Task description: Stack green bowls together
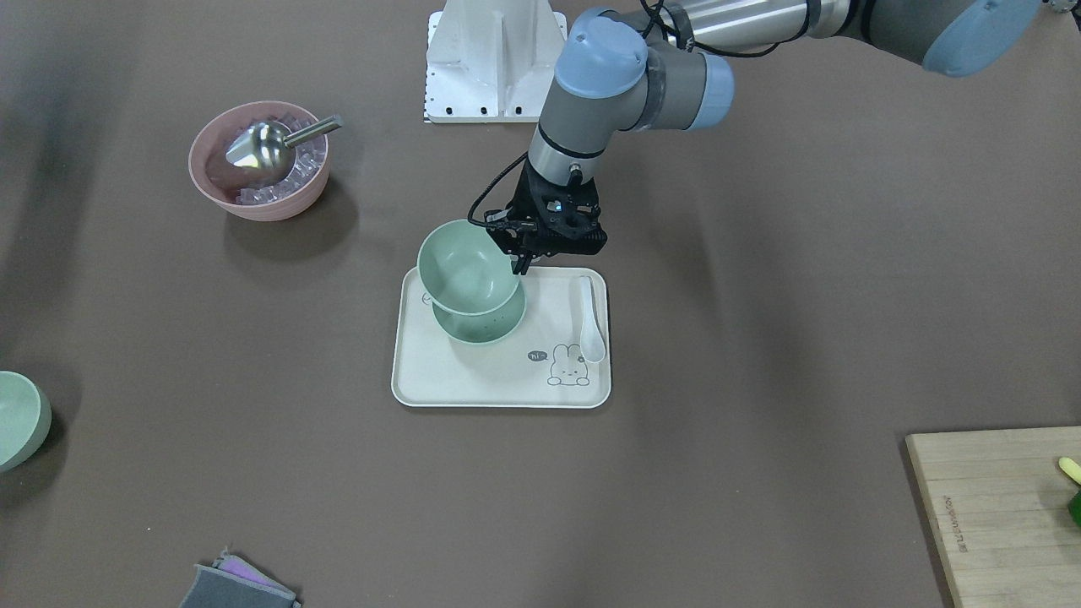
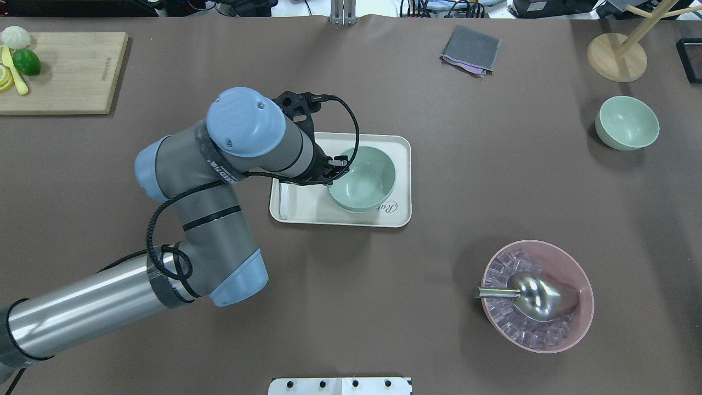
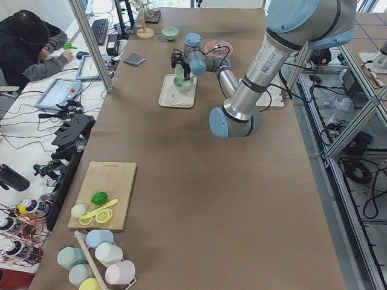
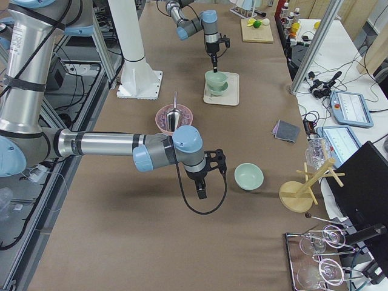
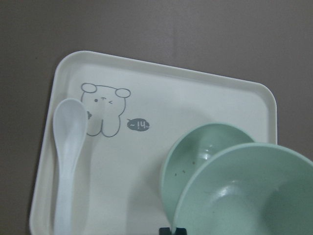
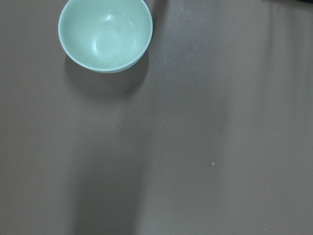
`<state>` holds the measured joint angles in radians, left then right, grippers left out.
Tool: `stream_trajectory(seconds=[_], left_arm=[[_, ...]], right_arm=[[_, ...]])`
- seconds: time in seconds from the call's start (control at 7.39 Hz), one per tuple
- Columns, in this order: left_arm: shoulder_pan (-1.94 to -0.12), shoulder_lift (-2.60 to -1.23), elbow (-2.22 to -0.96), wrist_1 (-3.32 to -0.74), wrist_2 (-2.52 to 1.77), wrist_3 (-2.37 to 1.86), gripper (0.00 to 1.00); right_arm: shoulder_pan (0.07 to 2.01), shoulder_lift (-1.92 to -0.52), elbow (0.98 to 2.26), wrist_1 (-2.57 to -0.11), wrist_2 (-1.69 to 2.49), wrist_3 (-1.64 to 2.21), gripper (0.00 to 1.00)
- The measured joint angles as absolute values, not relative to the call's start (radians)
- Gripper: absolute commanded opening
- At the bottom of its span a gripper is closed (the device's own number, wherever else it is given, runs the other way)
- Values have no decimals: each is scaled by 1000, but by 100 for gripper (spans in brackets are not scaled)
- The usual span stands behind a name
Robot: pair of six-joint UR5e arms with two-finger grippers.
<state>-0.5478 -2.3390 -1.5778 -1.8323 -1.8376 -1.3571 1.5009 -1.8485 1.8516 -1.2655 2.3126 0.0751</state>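
My left gripper (image 1: pixel 519 266) is shut on the rim of a pale green bowl (image 1: pixel 469 266), holding it tilted just above a second green bowl (image 1: pixel 483 328). That lower bowl sits on the cream tray (image 1: pixel 473 380). The left wrist view has the held bowl (image 5: pixel 249 191) overlapping the lower bowl (image 5: pixel 205 147). A third green bowl (image 2: pixel 627 122) stands alone on the table, far from the tray, and fills the upper left of the right wrist view (image 6: pixel 105 32). My right gripper (image 4: pixel 201 191) hangs beside that bowl; I cannot tell whether it is open or shut.
A white spoon (image 1: pixel 589 321) lies on the tray beside the bowls. A pink bowl (image 2: pixel 540 296) with ice cubes and a metal scoop stands apart. A cutting board (image 2: pixel 60 71) with fruit, a folded grey cloth (image 2: pixel 470 49) and a wooden stand (image 2: pixel 617 55) sit along the far edge.
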Motion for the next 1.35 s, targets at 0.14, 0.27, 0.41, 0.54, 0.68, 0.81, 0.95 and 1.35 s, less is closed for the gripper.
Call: stream_trajectory(seconds=[0.14, 0.27, 0.41, 0.54, 0.68, 0.81, 0.95, 1.35], left_arm=[[-536, -2351, -1549, -1834, -1815, -1363, 0], [-529, -2355, -1537, -1835, -1799, -1365, 0], [-526, -2355, -1534, -1834, -1791, -1365, 0], [-526, -2353, -1533, -1832, -1788, -1363, 0], [-526, -2351, -1532, -1832, -1787, -1362, 0], [-526, -2349, -1532, -1831, -1786, -1361, 0], [-526, -2348, -1531, -1831, -1785, -1361, 0], [-527, -2347, -1528, -1830, -1776, -1361, 0]], right_arm=[[1501, -1848, 1852, -1266, 2312, 75, 100], [1501, -1848, 1852, -1266, 2312, 75, 100], [1500, -1848, 1852, -1266, 2313, 75, 100], [1500, -1848, 1852, -1266, 2313, 75, 100], [1500, -1848, 1852, -1266, 2313, 75, 100], [1500, -1848, 1852, -1266, 2313, 75, 100], [1500, -1848, 1852, -1266, 2313, 76, 100], [1501, -1848, 1852, -1266, 2313, 75, 100]])
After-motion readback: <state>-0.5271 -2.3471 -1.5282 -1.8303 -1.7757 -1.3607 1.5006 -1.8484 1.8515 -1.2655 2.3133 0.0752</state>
